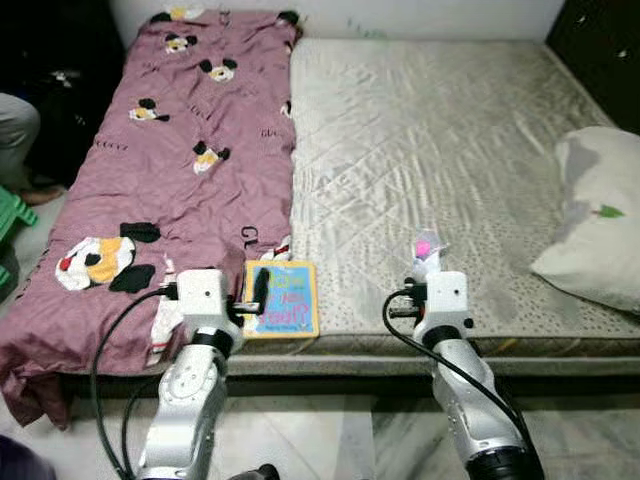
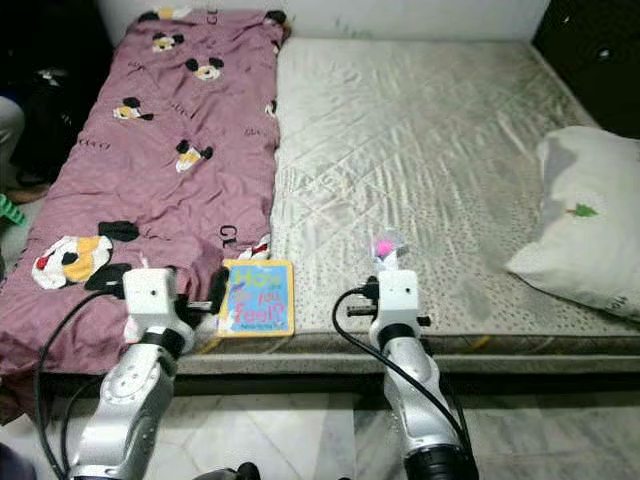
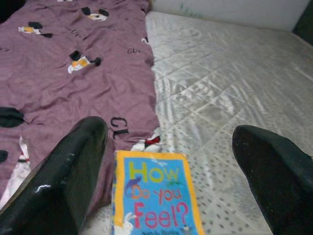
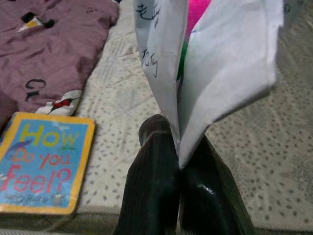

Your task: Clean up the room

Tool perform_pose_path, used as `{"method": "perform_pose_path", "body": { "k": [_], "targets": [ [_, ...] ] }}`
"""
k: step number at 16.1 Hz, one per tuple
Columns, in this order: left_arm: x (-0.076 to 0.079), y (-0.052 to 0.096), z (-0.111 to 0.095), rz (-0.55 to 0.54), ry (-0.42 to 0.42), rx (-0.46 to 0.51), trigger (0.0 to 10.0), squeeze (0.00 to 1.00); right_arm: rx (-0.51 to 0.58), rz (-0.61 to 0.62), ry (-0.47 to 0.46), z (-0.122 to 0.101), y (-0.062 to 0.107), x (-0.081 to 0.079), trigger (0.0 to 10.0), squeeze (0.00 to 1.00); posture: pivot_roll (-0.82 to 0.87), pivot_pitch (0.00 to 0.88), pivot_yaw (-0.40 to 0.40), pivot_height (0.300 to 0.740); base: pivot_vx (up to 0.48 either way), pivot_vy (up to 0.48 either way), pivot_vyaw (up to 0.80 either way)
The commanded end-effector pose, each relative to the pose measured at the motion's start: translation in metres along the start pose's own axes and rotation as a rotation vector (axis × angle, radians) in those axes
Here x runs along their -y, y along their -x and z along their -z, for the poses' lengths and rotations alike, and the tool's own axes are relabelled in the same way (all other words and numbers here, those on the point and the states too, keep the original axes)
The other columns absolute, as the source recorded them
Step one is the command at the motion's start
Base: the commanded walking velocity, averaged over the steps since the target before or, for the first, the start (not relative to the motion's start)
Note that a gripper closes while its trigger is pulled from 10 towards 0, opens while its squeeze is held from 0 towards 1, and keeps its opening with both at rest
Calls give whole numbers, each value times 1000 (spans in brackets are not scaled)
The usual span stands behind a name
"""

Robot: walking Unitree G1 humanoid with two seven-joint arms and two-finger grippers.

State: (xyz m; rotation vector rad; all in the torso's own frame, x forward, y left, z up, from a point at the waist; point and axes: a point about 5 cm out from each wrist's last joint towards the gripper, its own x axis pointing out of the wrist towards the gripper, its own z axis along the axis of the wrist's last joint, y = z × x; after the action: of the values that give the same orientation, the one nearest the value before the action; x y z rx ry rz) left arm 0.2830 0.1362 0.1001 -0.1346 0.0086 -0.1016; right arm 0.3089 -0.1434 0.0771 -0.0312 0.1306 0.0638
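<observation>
At the near edge of the mattress, the left gripper hangs with its fingers spread wide above a children's book that lies flat, its far left corner touching the purple Mickey blanket. Just right of it, the right gripper has its fingers pinched together on a folded white paper with something pink tucked inside. Farther right a white pillow rests on the mattress, well apart from both arms.

The book sits flat, so I judge the fingers could slide off its cover or push it over the mattress edge. The thin paper could slip from the pinch if the arm swings.

What the pink item is cannot be made out. The pillow is cut off at the right. A person's knee shows at the far left.
</observation>
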Motion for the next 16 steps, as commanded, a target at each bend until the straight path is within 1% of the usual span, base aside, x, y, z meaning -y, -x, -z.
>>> {"method": "perform_pose_path", "body": {
  "k": [1, 9, 12, 14, 16],
  "targets": [
    [0, 2, 1, -1, 4, -3, 10000, 0, -4, 11, 0, 2, 1, 3, 10000, 0, -16, 152, 2, 740, 345, 0, 0],
    [-1, 1, 1, 4, 8, -11, 10000, 0, 9, 25, -6, 1, 0, 4, 10000, 0, -17, 159, 7, 740, 330, 0, 0],
    [0, -1, 4, -22, 4, -27, 10000, 0, 9, 29, -2, 1, 0, 4, 10000, 0, -17, 159, 7, 740, 0, 0, 0],
    [-1, -1, 5, -40, 15, -34, 10000, 0, 6, 30, -1, 1, 0, 5, 10000, 0, -19, 160, 6, 740, 0, 0, 0],
    [0, -2, 5, -36, 18, -34, 10000, 0, 3, 30, -1, 1, -1, 6, 10000, 0, -23, 162, 2, 740, 0, 0, -800]
  ]
}}
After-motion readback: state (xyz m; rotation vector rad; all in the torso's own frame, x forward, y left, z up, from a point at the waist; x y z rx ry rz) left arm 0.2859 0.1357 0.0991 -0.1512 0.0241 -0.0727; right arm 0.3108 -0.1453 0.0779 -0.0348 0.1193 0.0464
